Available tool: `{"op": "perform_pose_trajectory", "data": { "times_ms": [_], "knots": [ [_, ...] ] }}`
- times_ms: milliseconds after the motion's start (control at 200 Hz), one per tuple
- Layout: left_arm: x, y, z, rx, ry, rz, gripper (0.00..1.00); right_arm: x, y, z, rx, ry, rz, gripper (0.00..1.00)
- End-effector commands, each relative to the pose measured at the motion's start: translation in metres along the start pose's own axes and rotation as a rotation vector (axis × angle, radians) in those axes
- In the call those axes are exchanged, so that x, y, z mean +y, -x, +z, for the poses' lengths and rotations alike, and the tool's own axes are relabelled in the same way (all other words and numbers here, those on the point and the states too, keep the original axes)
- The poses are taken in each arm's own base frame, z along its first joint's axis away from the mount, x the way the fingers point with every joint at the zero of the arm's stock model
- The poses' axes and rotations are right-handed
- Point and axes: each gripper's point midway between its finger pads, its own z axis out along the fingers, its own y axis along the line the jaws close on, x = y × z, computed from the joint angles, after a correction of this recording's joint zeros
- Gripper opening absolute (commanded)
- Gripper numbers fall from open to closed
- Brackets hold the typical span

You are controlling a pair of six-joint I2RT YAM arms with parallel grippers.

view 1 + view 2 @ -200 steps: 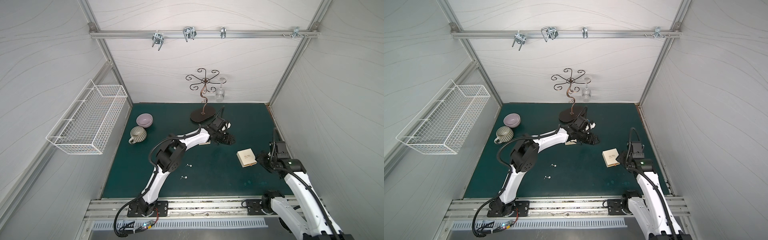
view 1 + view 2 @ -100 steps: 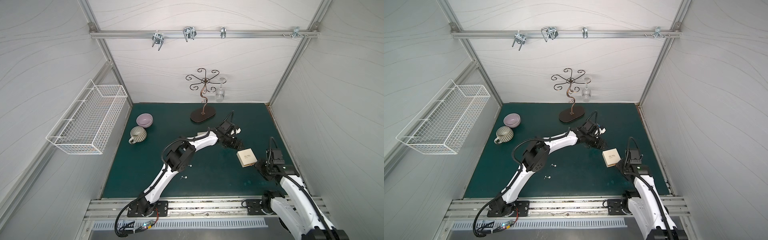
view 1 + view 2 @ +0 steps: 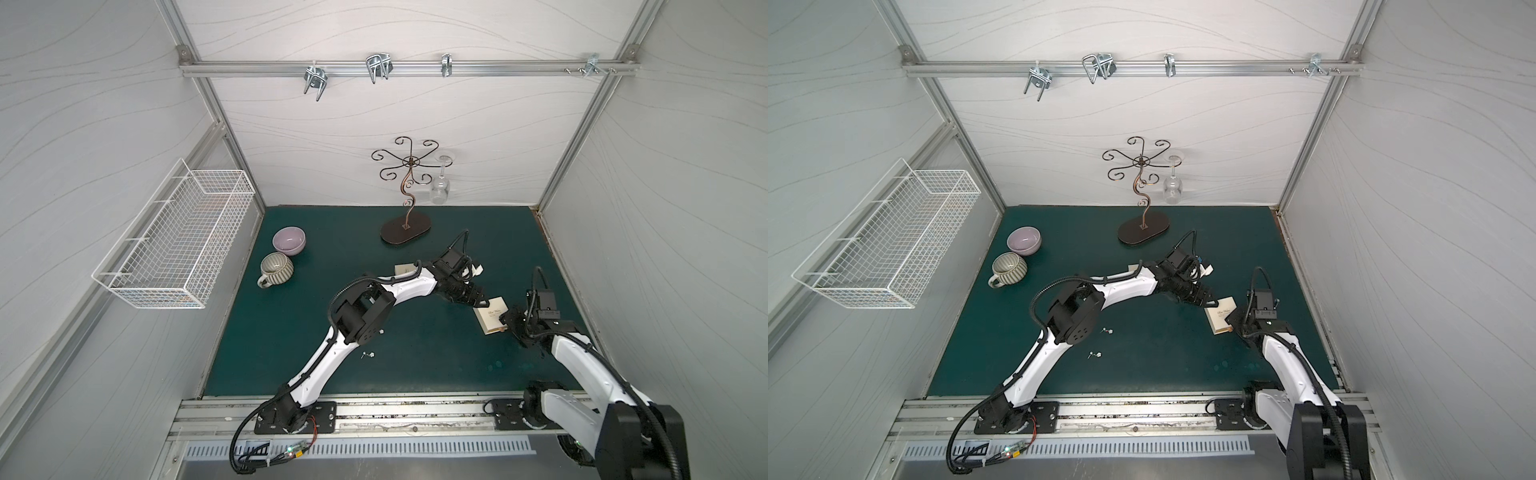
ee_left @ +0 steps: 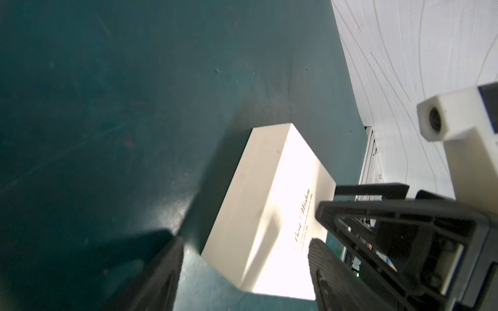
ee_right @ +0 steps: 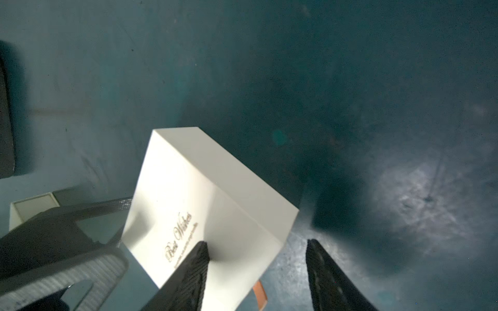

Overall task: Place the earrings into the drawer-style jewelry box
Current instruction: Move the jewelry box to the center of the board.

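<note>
One basket: white wire, hung on the left wall above the mat's edge, away from both my arms.
Rear left: a lilac bowl and a striped mug stand just beside each other, with nothing of mine near them.
Mid mat: the earrings lie in two tiny clusters on the green mat, near my left arm's elbow and well apart from the box. In a top view the elbow hides part of one cluster.
Rear centre: a scrolled stand with a glass hanging upside down, behind my left forearm.
Left side of box: my left gripper is spread wide astride one corner, gripping nothing.
Between arms: the cream box sits askew with its drawer shut.
Right side of box: my right gripper is unclenched, one finger over the lid and the other off the side. The brown pull tab shows between them.
Room: bare mat runs toward the front rail, and the right wall stands near.
</note>
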Motion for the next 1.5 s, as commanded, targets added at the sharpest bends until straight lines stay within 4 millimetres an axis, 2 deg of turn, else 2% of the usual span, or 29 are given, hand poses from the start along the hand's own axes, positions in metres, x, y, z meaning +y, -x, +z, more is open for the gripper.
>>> {"op": "perform_pose_trajectory", "data": {
  "times_ms": [0,155,395,510,630,700,855,945,1000,1025,1161,1281,1401,1496],
  "knots": [
    [-0.019,0.006,-0.017,-0.041,-0.040,0.026,0.76,0.034,0.006,-0.001,-0.005,0.099,-0.055,0.60],
    [-0.011,-0.001,-0.035,-0.073,-0.035,-0.031,0.74,0.057,-0.006,0.003,0.039,0.127,-0.121,0.60],
    [0.009,-0.015,-0.077,-0.142,0.018,-0.101,0.72,0.092,-0.033,0.011,0.089,0.172,-0.228,0.59],
    [0.028,-0.017,-0.101,-0.189,0.079,-0.131,0.73,0.097,-0.033,0.016,0.095,0.149,-0.239,0.59],
    [0.052,-0.001,-0.118,-0.230,0.163,-0.127,0.77,0.086,-0.025,0.010,0.047,0.095,-0.230,0.59],
    [0.056,0.012,-0.114,-0.227,0.178,-0.105,0.78,0.075,-0.018,0.006,0.011,0.061,-0.212,0.59],
    [0.049,0.050,-0.097,-0.238,0.132,-0.059,0.79,0.049,0.001,0.005,-0.016,0.038,-0.100,0.58],
    [0.051,0.065,-0.085,-0.230,0.116,-0.049,0.78,0.045,0.013,0.007,-0.029,0.041,-0.078,0.57],
    [0.054,0.066,-0.073,-0.218,0.098,-0.049,0.78,0.047,0.018,0.010,-0.027,0.052,-0.072,0.56],
    [0.049,0.075,-0.071,-0.228,0.086,-0.033,0.78,0.049,0.019,0.012,-0.021,0.058,-0.068,0.56],
    [0.045,0.074,-0.045,-0.179,0.064,0.002,0.77,0.057,0.023,0.019,-0.004,0.080,-0.065,0.55],
    [0.039,0.069,-0.032,-0.149,0.043,0.023,0.77,0.061,0.022,0.025,0.012,0.094,-0.052,0.54],
    [0.029,0.060,-0.028,-0.129,0.022,0.033,0.76,0.066,0.017,0.032,0.043,0.110,-0.042,0.53],
    [0.021,0.051,-0.032,-0.122,0.007,0.032,0.75,0.071,0.013,0.035,0.051,0.117,-0.053,0.52]
  ]
}}
